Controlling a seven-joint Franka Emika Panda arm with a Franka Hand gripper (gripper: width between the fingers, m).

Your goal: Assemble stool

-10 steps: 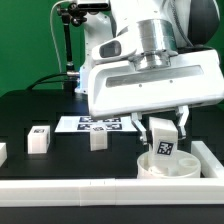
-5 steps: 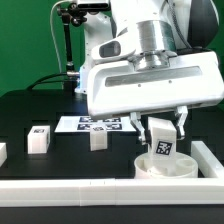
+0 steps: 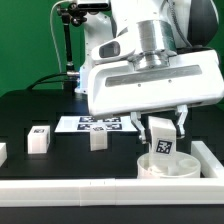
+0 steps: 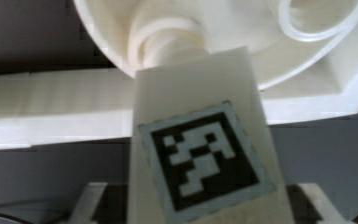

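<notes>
My gripper is shut on a white tagged leg block and holds it upright over the round white seat at the front of the exterior view's right. The block's lower end sits at or in a socket of the seat. In the wrist view the leg block runs from between my fingers down to a socket on the seat. Two more leg blocks stand on the black table: one on the exterior view's left, one near the middle.
The marker board lies flat behind the loose blocks. A white rail runs along the table's front edge and another along the exterior view's right. A further white piece shows at the exterior view's far left edge.
</notes>
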